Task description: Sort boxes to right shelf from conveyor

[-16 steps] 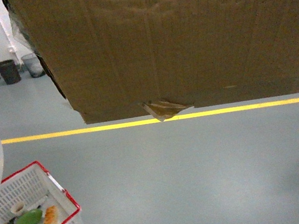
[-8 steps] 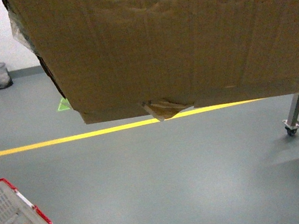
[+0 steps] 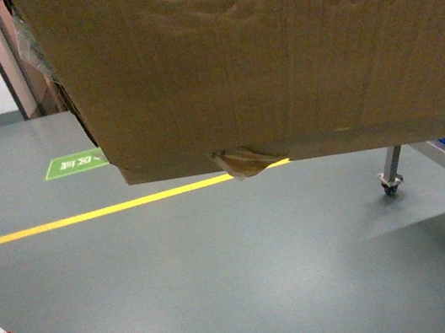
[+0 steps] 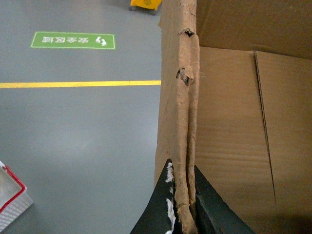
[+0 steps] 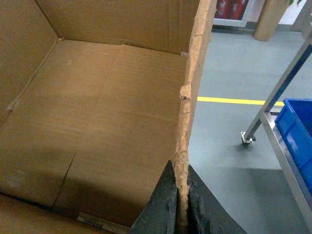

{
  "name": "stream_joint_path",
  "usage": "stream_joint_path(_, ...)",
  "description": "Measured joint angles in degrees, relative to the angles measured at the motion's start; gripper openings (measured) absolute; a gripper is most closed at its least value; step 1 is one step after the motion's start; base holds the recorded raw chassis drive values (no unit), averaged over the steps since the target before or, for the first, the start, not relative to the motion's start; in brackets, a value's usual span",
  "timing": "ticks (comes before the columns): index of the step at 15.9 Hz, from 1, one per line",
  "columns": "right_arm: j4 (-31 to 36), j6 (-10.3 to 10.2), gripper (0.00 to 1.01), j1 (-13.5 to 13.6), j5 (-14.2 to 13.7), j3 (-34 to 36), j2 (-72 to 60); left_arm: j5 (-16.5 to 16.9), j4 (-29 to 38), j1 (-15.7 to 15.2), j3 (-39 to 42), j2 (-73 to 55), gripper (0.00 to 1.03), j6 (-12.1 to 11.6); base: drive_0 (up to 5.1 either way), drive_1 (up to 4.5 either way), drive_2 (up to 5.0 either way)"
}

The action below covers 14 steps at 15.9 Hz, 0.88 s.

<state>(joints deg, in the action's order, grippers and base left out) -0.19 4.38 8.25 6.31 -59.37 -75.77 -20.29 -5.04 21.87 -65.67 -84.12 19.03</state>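
Both tools (image 4: 181, 204) (image 5: 181, 204) clamped tight

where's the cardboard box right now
The cardboard box is held up off the floor, filling the top of the head view, the left gripper and right gripper clamping opposite walls.

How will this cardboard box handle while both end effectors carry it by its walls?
The cardboard box looks empty inside, so it is probably light. Its rim is ragged and creased, so the pinched walls may flex or tear. It is wide, so likely to sway.
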Motion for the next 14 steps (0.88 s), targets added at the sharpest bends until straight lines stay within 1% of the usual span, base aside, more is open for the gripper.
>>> stream_joint_path(14, 0.0, 0.02, 0.02, 0.0, -0.02, 0.0, 0.0, 0.0, 0.0, 0.0, 0.0, 0.0, 0.02, -0.02, -1.2, -1.18, -1.2)
